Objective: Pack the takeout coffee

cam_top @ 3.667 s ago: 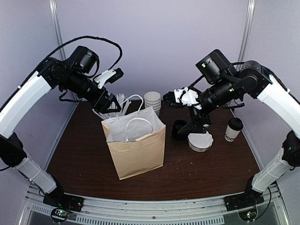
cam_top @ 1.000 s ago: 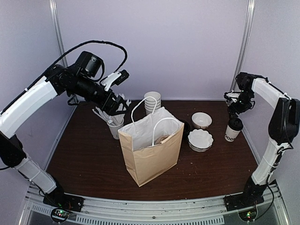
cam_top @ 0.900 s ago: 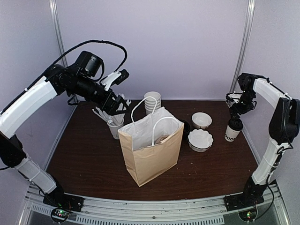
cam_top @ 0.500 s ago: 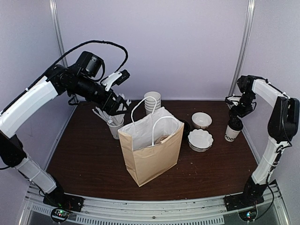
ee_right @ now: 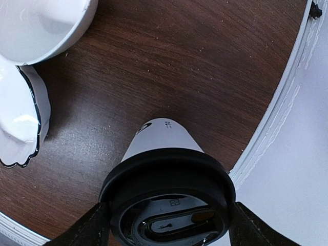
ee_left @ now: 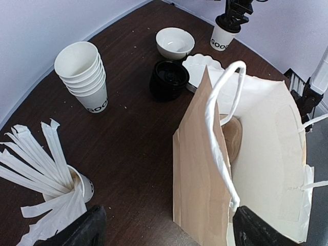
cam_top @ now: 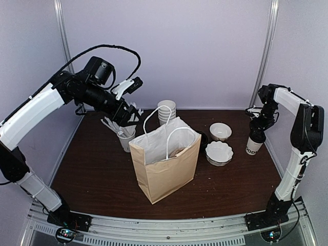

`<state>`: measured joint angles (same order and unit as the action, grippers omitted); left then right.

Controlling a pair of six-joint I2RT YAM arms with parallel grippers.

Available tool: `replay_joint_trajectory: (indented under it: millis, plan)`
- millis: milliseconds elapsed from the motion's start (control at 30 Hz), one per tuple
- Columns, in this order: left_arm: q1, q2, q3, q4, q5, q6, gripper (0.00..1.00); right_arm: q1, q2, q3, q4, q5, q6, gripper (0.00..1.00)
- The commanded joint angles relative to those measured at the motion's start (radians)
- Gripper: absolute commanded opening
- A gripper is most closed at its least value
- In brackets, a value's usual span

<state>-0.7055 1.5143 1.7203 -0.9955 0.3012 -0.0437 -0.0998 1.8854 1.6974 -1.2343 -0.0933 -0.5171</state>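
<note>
The takeout coffee [cam_top: 253, 144], a white cup with a black lid, stands upright at the table's right edge, also in the left wrist view [ee_left: 223, 36]. My right gripper [cam_top: 258, 126] hangs straight over it, open. In the right wrist view its fingertips [ee_right: 91, 231] flank the lid's rim of the takeout coffee [ee_right: 164, 148] very closely on both sides. An open brown paper bag [cam_top: 165, 171] with white handles stands mid-table. My left gripper [cam_top: 128, 114] hovers high behind the bag's left side, open and empty [ee_left: 166, 234], above the bag [ee_left: 202, 174].
A stack of white cups [cam_top: 166, 109] and a cup of straws [cam_top: 125, 139] stand behind the bag. A white bowl [cam_top: 220, 131], a scalloped dish [cam_top: 219, 152] and black lids [cam_top: 204, 138] lie between the bag and the coffee. The table's right rail [ee_right: 287, 118] runs close beside the coffee.
The bag has shifted right since the earliest frame, and the right arm swung out to the coffee. Over the last second my right gripper sank around the lid, its jaws narrowing slightly.
</note>
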Motion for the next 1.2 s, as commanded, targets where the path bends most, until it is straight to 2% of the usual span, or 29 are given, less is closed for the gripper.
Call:
replay_joint_trajectory:
  millis: [0, 233, 500, 667, 800, 900, 1033, 1167]
  plan:
    - [0.006, 0.017, 0.003, 0.024, 0.022, 0.007, 0.89, -0.011, 0.011, 0.013, -0.026, -0.005, -0.006, 0.8]
    - [0.006, 0.025, 0.007, 0.017, 0.021, 0.011, 0.89, -0.014, -0.009, 0.006, -0.072, -0.005, -0.016, 0.81]
    - [0.006, 0.039, 0.027, -0.013, 0.009, 0.017, 0.89, -0.021, -0.036, -0.006, -0.089, -0.012, -0.02, 0.65]
    - [0.006, 0.041, 0.044, -0.052, 0.024, 0.024, 0.89, -0.021, -0.139, -0.022, -0.117, -0.054, -0.015, 0.62]
    - [0.006, 0.022, 0.003, -0.064, 0.094, 0.03, 0.89, -0.005, -0.256, -0.022, -0.141, -0.122, -0.021, 0.62]
    - [0.006, 0.025, -0.014, -0.074, 0.167, 0.031, 0.89, 0.049, -0.337, 0.001, -0.159, -0.211, -0.038, 0.61]
    - [0.006, 0.05, 0.002, -0.086, 0.161, 0.027, 0.87, 0.147, -0.407, 0.099, -0.165, -0.298, -0.007, 0.6]
    - [0.001, 0.066, 0.043, -0.104, 0.222, 0.03, 0.86, 0.25, -0.448, 0.204, -0.155, -0.378, 0.004, 0.6]
